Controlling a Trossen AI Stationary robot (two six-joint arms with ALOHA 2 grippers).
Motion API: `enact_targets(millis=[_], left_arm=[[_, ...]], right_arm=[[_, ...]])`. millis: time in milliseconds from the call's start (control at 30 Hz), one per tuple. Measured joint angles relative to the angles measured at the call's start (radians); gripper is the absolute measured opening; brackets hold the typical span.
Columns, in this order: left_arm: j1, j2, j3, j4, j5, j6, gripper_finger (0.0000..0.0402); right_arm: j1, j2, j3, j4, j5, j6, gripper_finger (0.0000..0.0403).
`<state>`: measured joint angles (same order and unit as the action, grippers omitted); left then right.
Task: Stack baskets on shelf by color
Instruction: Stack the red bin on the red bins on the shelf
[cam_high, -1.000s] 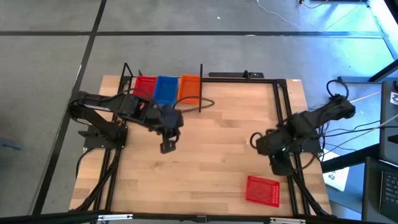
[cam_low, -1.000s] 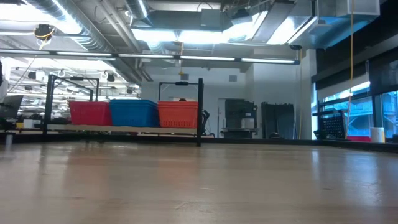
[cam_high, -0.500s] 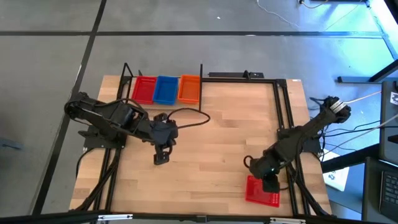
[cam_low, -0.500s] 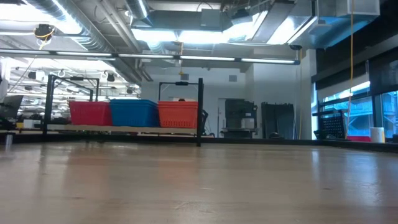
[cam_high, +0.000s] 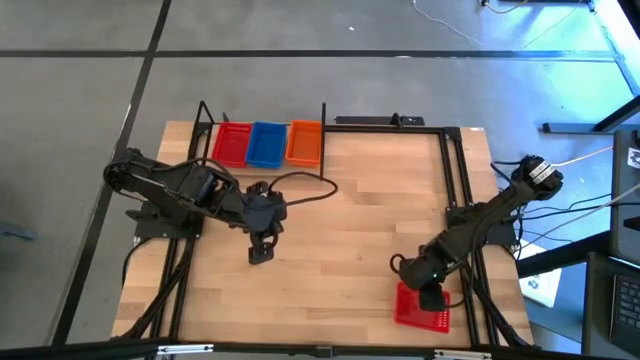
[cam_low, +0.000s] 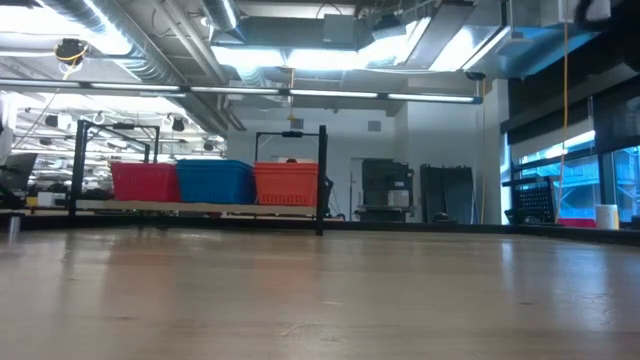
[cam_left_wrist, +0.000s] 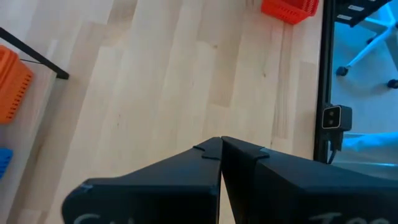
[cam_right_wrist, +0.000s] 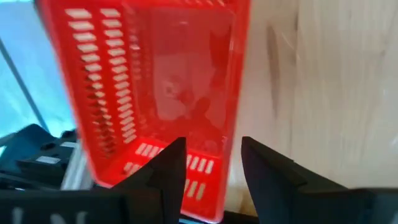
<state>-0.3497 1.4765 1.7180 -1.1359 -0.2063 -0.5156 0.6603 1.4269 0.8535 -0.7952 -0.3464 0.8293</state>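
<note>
A lone red basket lies flat on the table near its near right corner. My right gripper hovers open just above it. One finger is over the basket's inside and the other outside one long wall. Red, blue and orange baskets sit side by side on the shelf at the far left. My left gripper is shut and hangs over bare table left of the middle, holding nothing.
Black frame rods run along the table's right side and far edge, close to my right arm. A black cable loops over the table from my left arm. Bare wood lies between the two arms.
My right gripper swung from the table's right side toward the near edge and came down over the lone red basket. My left arm drew back from in front of the shelf toward the near left, then held still.
</note>
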Motion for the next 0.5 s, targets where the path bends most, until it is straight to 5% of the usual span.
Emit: enact_targets(millis=[367,500], left_arm=[[-0.001,0.000,0.000,0.000,0.001,0.001,0.0000],[0.000,0.000,0.000,-0.001,0.001,0.002,0.0000]], right_arm=[[0.007,0.000,-0.119,0.174,0.050,0.101,0.0150],[0.003,0.000,-0.126,0.209,0.080,0.109,0.0099]])
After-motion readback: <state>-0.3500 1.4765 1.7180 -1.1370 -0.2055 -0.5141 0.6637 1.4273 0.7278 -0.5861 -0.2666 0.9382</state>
